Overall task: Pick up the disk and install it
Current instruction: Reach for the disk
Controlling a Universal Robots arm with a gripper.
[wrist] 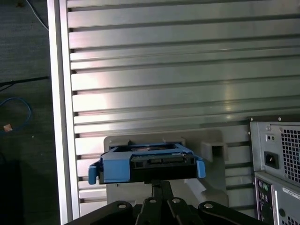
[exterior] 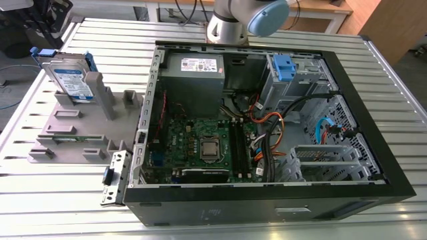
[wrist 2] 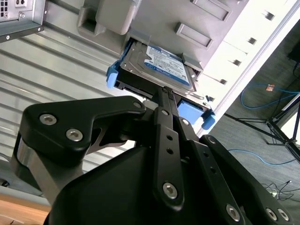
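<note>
The disk (exterior: 72,80), silver-grey with a white-and-blue label and a blue carrier frame, stands on edge in a slot of the grey holder (exterior: 73,127) at the exterior view's left. Both wrist views look along my black gripper (wrist 2: 167,93) toward the disk (wrist 2: 161,65). Its fingers are pressed together with nothing between them. In the first wrist view the tips of the gripper (wrist: 158,184) line up just under the disk's (wrist: 145,164) connector edge. The gripper hangs just over the disk's top edge in the exterior view.
An open black computer case (exterior: 267,125) lies on the ribbed metal table (exterior: 373,65), with a drive cage and blue latch (exterior: 283,67) at its far corner. The arm's joint (exterior: 250,17) rises behind the case. The case's rear panel (wrist: 276,164) borders the holder (wrist: 211,140).
</note>
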